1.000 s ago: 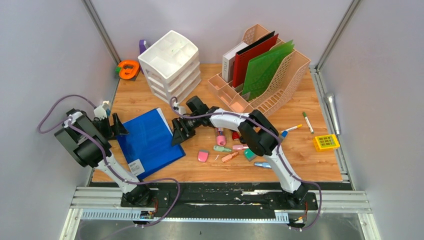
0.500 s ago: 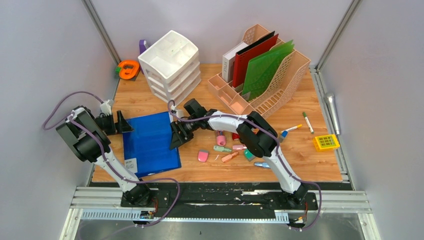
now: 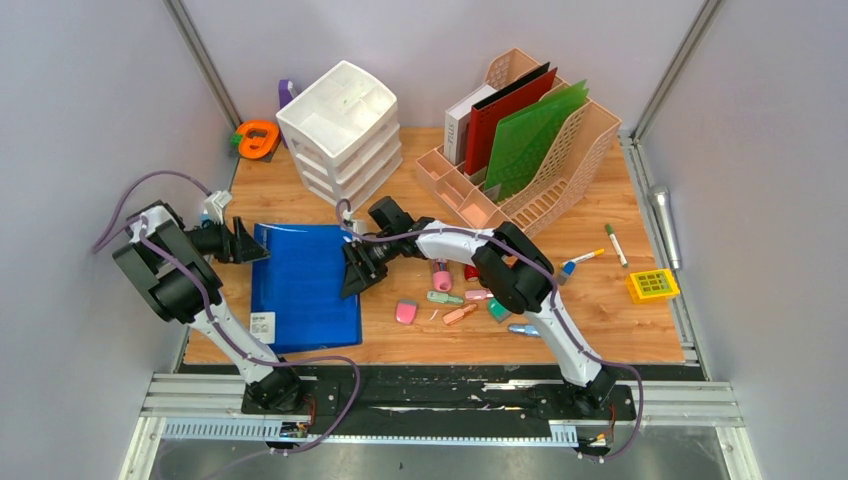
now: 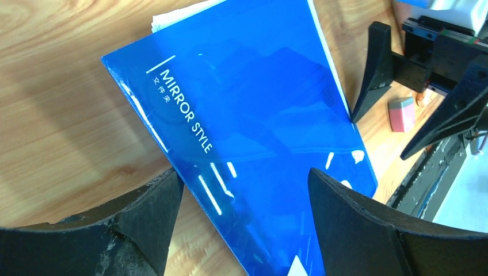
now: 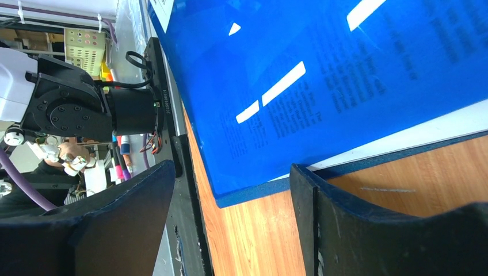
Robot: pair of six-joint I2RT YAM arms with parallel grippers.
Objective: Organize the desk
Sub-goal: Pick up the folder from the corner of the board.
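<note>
While both pairs of jaws stand spread, neither is pinching anything. The blue folder (image 3: 300, 285) lies flat on the tabletop (image 3: 600, 330) between the two pairs. The left jaws, at the end of the left arm (image 3: 170, 280), sit at the folder's far left corner. In the left wrist view the glossy cover, printed "MIRROR STYLE", fills the gap between the two black fingers (image 4: 357, 230). Whether either finger touches the cover I cannot tell. The right jaws, at the end of the right arm (image 3: 470, 250), are at the folder's opposite long edge. In the right wrist view that edge, with white paper showing under the cover, runs across the gap between them.

The tabletop, of light-brown wood grain, lies under both pairs of jaws and carries everything here. Beyond the right jaws, towards the back wall, stands a white drawer unit (image 3: 340, 125). A pink file rack (image 3: 560, 165) holding upright folders is beside the drawer unit. Just in front and to the right of the right jaws, along the arm's side, lie a pink eraser (image 3: 406, 312) and several small pens and markers. A yellow box (image 3: 652, 285) sits well apart from them, near the tabletop's right edge. An orange tape dispenser (image 3: 258, 138) is beyond the left jaws, in the back corner.
</note>
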